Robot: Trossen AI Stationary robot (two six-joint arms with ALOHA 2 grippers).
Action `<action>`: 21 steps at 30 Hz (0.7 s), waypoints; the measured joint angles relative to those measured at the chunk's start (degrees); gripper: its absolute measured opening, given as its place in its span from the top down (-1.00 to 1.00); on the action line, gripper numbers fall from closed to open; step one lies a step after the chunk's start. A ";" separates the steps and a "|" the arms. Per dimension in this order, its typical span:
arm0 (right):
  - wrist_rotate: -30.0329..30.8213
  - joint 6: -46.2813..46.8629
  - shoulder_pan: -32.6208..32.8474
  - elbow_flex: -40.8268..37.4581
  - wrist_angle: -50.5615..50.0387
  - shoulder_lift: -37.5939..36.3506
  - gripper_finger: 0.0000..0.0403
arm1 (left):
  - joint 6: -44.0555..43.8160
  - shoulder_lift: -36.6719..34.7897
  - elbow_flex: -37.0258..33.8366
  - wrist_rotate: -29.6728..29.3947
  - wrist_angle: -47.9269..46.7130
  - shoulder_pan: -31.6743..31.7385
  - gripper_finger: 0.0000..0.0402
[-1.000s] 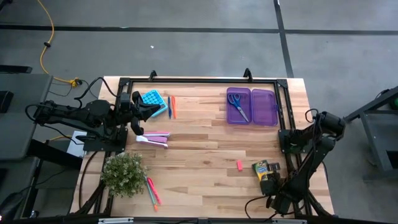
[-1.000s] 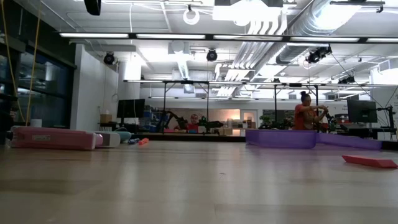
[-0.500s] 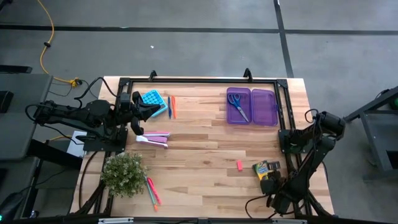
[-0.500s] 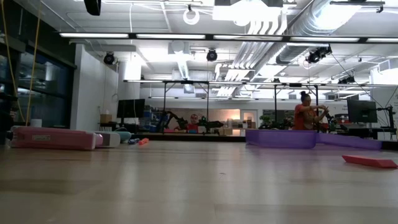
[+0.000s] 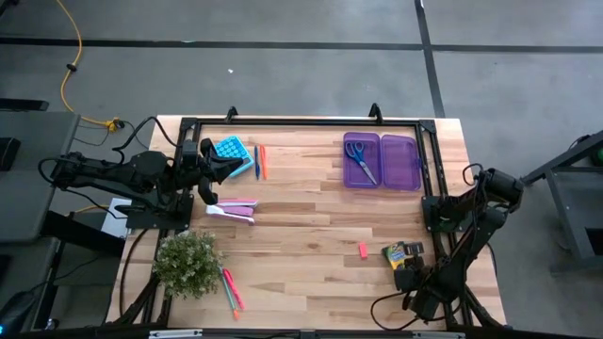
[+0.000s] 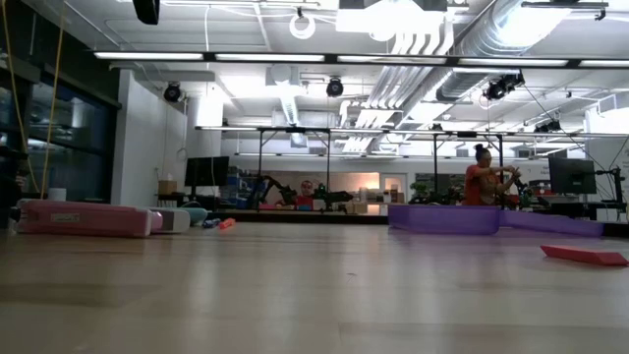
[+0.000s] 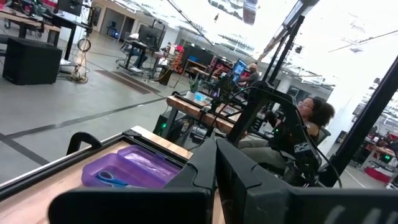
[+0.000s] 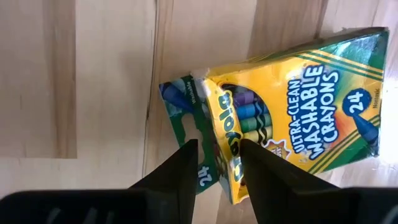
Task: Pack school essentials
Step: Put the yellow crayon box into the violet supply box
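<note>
1. High view, far left: the left pincer [image 5: 209,168] waits at the desk's [image 5: 311,235] left edge, just beside a blue calculator-like item [image 5: 231,149] and the blue and orange pens [image 5: 258,161]. In its own wrist view its fingers lie pressed together, holding nothing.
2. Just below it lies a pink and white item [image 5: 234,208]. Farther down, the potted plant [image 5: 187,263] stands at the near left corner, with more pens [image 5: 229,288] beside it.
3. Toward the far right the purple case [image 5: 381,161] lies open, and the scissors [image 5: 357,158] are already in its left half. So packing is under way, with most items not yet in.
4. Right of middle, the small pink eraser [image 5: 362,250] lies alone on the wood.
5. At the near right, the crayon box [image 5: 401,253] lies flat on the desk with its flap open. The right pincer [image 5: 408,274] is at its near end. In the right wrist view its fingers are narrowly parted, straddling the box's open end [image 8: 217,137] without clearly clamping it.
6. The step in hand looks like picking up the crayons. The next move would call for closing firmly across the box without spilling crayons from the open flap, then lifting it and carrying it up to the case.
</note>
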 joint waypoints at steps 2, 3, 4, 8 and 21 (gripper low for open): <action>-0.14 -0.35 0.00 0.00 -0.02 0.00 0.45 | 0.00 0.28 0.00 0.00 0.01 0.01 1.00; -0.17 -0.40 0.00 0.00 -0.03 0.01 0.48 | 0.00 0.35 0.00 0.00 -0.05 0.00 1.00; -0.26 -0.40 0.00 -0.01 -0.05 0.00 0.52 | 0.01 0.35 0.00 0.00 -0.08 0.00 1.00; -0.84 -0.41 -0.05 -0.02 -0.32 0.02 0.76 | 0.01 0.36 0.00 0.00 -0.03 0.01 1.00; -2.05 2.38 -0.97 0.72 -1.18 -8.85 0.99 | 0.04 0.38 0.00 -0.48 -0.03 0.00 1.00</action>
